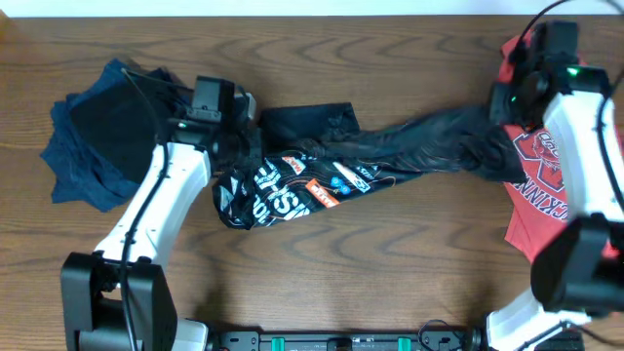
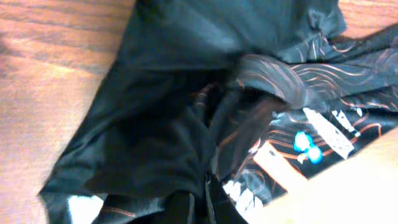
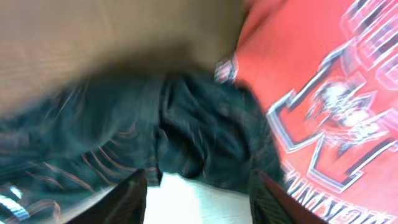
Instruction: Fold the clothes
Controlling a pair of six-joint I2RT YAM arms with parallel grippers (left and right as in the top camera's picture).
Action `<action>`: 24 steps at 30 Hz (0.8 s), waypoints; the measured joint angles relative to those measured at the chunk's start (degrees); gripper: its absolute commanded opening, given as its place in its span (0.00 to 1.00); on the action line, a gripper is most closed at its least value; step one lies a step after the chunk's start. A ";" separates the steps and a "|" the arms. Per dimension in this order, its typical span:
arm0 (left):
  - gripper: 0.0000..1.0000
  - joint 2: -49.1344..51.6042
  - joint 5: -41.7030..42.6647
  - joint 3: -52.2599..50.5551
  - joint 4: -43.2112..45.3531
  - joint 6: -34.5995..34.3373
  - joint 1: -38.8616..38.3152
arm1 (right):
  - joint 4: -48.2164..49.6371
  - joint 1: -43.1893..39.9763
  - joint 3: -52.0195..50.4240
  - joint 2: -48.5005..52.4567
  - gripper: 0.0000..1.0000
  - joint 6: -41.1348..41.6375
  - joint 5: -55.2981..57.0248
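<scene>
Far left on the wooden surface (image 1: 390, 283), a dark navy garment (image 1: 93, 146) lies crumpled. Just right of it the left hand (image 2: 200, 206) holds the black jersey's (image 1: 390, 156) left end up off the surface. Its dark fingers (image 2: 183, 210) are pressed close together, pinching a gathered fold of the black cloth, and the white lettering and the orange-white logo sit just beside it on the near side.

The jersey is strung out in a rumpled band across the middle of the surface, rising towards the far right. Over there the right hand (image 3: 198, 180) hangs above its bunched right end. Those fingers (image 3: 134, 199) are partly open, the dark cloth lying between and beyond them and nothing gripped. That end of the jersey overlaps the left edge of a red printed T-shirt (image 1: 546, 195) lying flat at the right.
</scene>
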 measured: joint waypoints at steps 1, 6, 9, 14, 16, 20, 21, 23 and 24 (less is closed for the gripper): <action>0.06 0.04 -0.22 -0.68 0.85 0.00 -0.11 | -1.20 0.00 -0.20 1.03 0.50 0.17 -0.04; 0.06 0.07 -0.66 -1.60 2.05 0.00 -0.13 | -7.80 0.17 -0.90 2.34 0.49 0.22 -1.84; 0.06 0.07 -0.72 -1.62 2.05 0.00 -0.13 | -10.62 1.09 -0.94 2.27 0.48 -1.53 -4.35; 0.06 0.07 -0.92 -1.62 1.86 0.00 -0.13 | -8.81 4.35 -3.48 2.08 0.47 -3.82 -6.82; 0.06 0.07 -0.92 -1.62 1.49 0.00 -0.13 | -6.69 5.51 -6.05 2.08 0.48 -3.96 -7.28; 0.06 0.07 -0.98 -1.62 0.72 -0.02 -0.13 | -1.64 6.60 -11.82 2.08 0.48 -2.73 -7.19; 0.06 0.07 -1.05 -1.62 0.57 -0.02 -0.13 | -0.52 6.58 -13.00 2.08 0.48 -2.12 -6.97; 0.06 0.07 -1.11 -1.62 0.28 0.00 -0.13 | 1.88 6.56 -14.99 2.08 0.47 -0.76 -6.54; 0.06 0.07 -1.11 -1.62 0.17 0.00 -0.13 | 3.10 6.56 -15.85 2.08 0.47 -0.20 -6.38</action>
